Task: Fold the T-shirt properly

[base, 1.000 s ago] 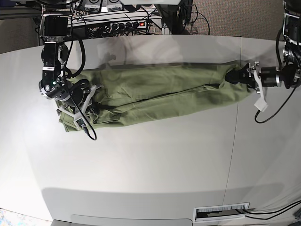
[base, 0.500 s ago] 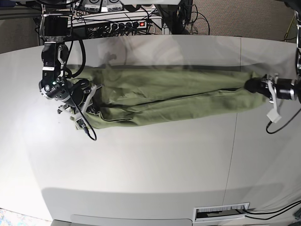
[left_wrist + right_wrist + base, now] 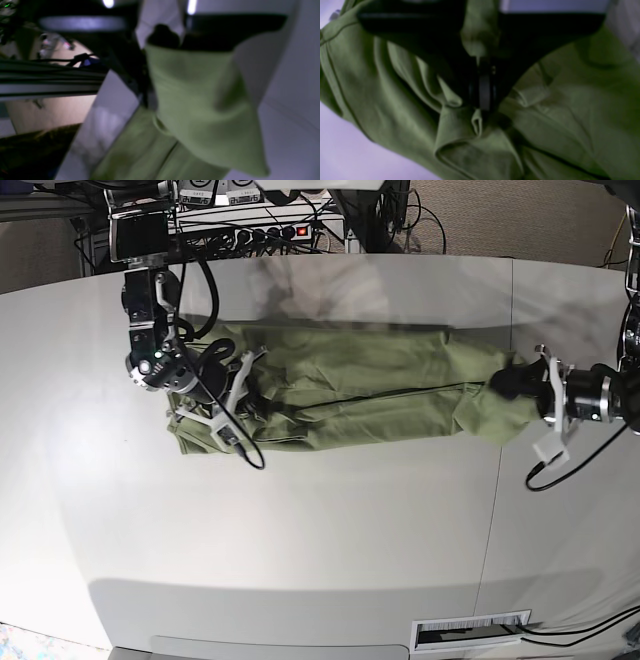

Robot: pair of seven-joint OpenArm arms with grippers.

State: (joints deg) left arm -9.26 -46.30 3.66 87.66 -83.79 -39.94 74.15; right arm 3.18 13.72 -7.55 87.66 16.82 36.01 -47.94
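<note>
1. The counter (image 3: 300, 530) is pale grey, with a seam running front to back just inside the left claw (image 3: 512, 383).
2. The shirt (image 3: 370, 385) lies on it in a long rumpled band between the two claws, one end under the right claw (image 3: 222, 395), the other gathered at the left claw.

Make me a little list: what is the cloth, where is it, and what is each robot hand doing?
cloth: green T-shirt, bunched into a long strip
where: lying on the grey table
left gripper: fingers shut on one end of the T-shirt, lifting it
right gripper: fingers shut on the other end
wrist views: blurry, mostly green fabric
</note>
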